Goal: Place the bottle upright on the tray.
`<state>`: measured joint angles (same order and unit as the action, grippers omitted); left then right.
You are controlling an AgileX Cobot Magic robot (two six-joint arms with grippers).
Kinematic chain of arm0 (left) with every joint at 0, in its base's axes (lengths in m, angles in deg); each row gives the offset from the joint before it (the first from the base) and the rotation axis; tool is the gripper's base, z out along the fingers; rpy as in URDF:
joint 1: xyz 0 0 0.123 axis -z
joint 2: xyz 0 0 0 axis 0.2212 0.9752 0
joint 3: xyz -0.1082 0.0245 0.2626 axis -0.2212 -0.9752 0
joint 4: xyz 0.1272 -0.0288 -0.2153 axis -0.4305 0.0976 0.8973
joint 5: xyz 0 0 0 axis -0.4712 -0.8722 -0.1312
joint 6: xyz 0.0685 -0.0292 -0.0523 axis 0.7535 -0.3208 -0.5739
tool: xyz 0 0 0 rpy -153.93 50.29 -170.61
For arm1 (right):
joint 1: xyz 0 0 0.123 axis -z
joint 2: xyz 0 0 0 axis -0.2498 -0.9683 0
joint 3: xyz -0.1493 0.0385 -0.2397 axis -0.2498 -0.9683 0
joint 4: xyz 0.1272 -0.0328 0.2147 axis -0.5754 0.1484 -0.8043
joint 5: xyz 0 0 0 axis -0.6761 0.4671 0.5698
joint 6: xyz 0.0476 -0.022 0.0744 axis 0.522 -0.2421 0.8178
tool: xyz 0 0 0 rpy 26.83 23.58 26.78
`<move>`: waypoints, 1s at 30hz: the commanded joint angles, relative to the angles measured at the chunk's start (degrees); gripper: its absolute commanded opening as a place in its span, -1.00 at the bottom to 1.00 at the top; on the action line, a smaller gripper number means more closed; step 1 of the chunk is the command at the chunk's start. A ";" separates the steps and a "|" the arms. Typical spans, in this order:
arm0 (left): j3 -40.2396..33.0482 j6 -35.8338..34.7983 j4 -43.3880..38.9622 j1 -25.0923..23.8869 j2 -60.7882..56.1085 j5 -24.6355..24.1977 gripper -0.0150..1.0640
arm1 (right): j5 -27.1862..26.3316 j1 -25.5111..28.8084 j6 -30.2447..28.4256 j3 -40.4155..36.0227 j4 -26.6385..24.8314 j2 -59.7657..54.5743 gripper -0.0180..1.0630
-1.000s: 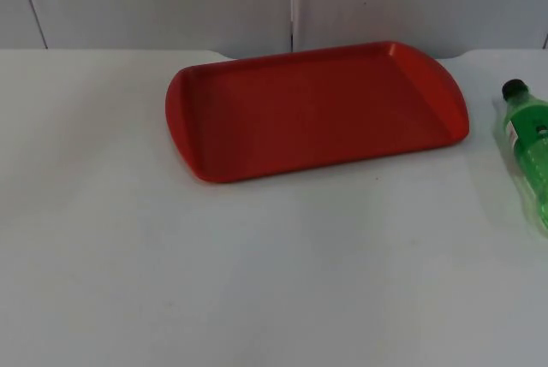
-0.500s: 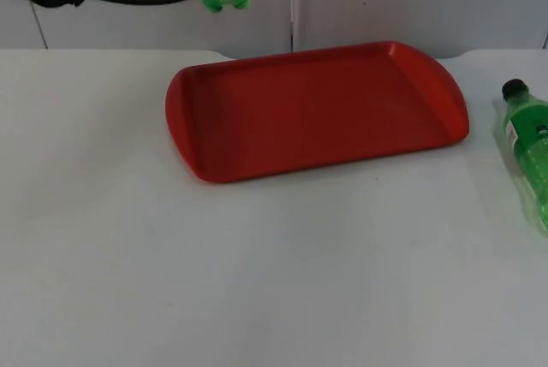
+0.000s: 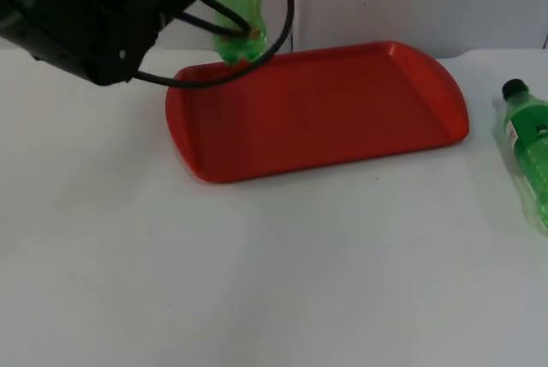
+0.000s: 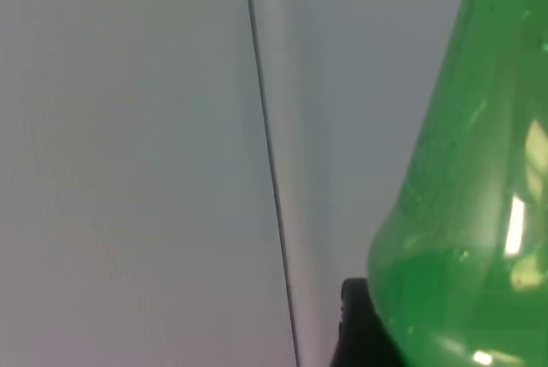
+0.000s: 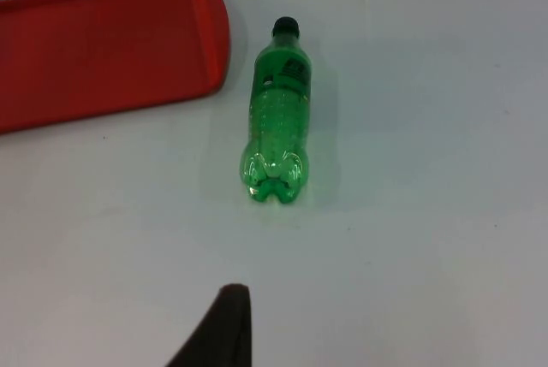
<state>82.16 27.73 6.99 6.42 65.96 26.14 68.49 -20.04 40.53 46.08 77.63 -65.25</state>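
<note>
Top view: left end effector (image 3: 244, 8) clamped on a green bottle (image 3: 238, 32), upright, base over the back-left edge of the red tray (image 3: 342, 119). Second bottle (image 3: 529, 153) lies flat on the worktop (image 3: 257, 273), right of the tray, cap toward the wall. Right end effector: can't tell its state, one fingertip (image 5: 224, 328) visible above the worktop.
</note>
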 commanded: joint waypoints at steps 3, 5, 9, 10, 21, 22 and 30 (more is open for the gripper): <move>3.80 -0.05 0.87 0.10 3.39 1.68 -0.96 | -0.41 0.46 -0.25 -0.02 -0.21 0.22 0.98; 5.46 -0.16 1.41 0.10 5.29 1.80 -0.96 | -0.41 0.46 -0.25 -0.02 -0.21 0.22 0.98; 7.97 -0.16 2.09 0.10 7.83 1.91 -0.96 | -0.41 0.46 -0.25 -0.02 -0.21 0.22 0.98; 8.79 -0.16 2.09 0.10 8.63 1.78 -0.96 | -0.41 0.46 -0.25 -0.02 -0.21 0.22 0.98; 12.29 -0.16 2.11 0.10 14.29 1.74 -0.96 | -0.41 0.46 -0.25 -0.02 -0.21 0.22 0.98; 12.29 -0.16 2.11 0.10 14.78 2.18 -0.96 | -0.41 0.46 -0.25 -0.02 -0.21 0.22 0.98; 12.29 -0.41 1.69 0.10 17.36 3.90 -0.96 | -0.41 0.46 -0.25 -0.02 -0.21 0.22 0.98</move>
<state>93.87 27.73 8.30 6.42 83.39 28.18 68.49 -20.04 40.53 46.08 77.63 -65.25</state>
